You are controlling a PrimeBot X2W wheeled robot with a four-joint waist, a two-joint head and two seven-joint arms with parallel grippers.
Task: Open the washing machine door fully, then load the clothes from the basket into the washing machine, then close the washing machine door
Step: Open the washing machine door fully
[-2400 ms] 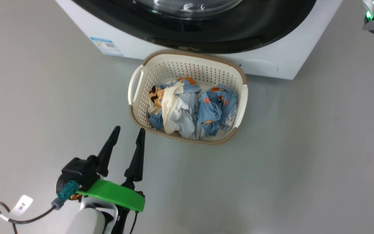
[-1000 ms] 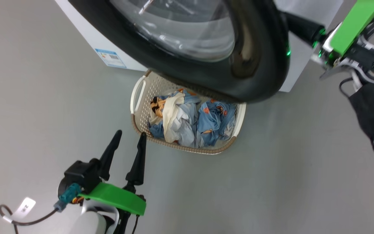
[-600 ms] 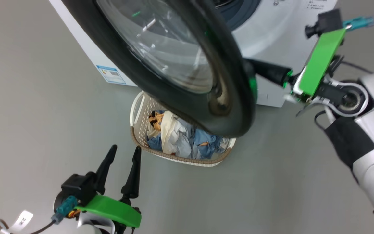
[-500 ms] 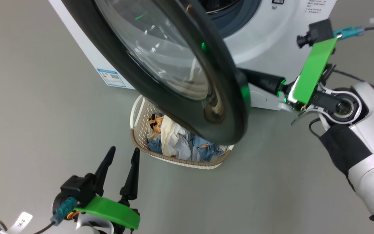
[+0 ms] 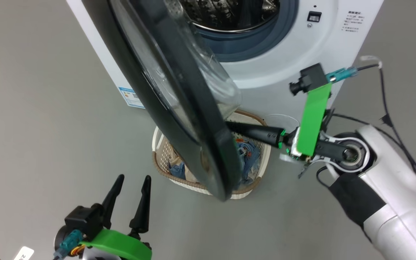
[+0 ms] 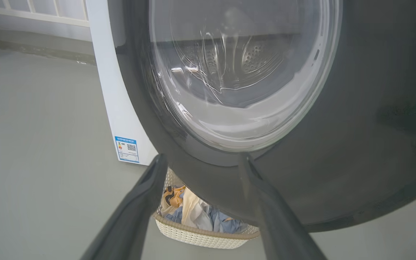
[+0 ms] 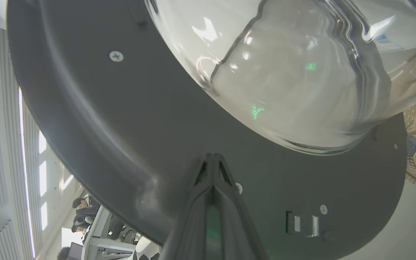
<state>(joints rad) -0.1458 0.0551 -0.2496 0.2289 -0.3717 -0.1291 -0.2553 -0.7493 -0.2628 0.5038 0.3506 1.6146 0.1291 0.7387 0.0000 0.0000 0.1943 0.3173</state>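
the right gripper (image 5: 231, 126), fingers clenched on nothing, is pressing against the inner face of the door (image 5: 179, 97), likely to swing it wider. the door is standing half open over the basket (image 5: 161, 159) of clothes (image 5: 247, 155). the left gripper (image 5: 133, 177) is hovering spread and empty, apart.

The left gripper (image 5: 133, 177) sits at 7 o'clock in the head view. Its two long dark fingers are spread wide apart, point toward 12 o'clock and hold nothing. A left wrist bracket (image 5: 117, 242), green, lies across its base. The pale right forearm (image 5: 392, 206), with a black band, reaches in from 4 o'clock. The right wrist bracket (image 5: 313, 122) stands upright. The right gripper (image 5: 231, 125) points toward 9 o'clock, fingers pressed together with no gap.
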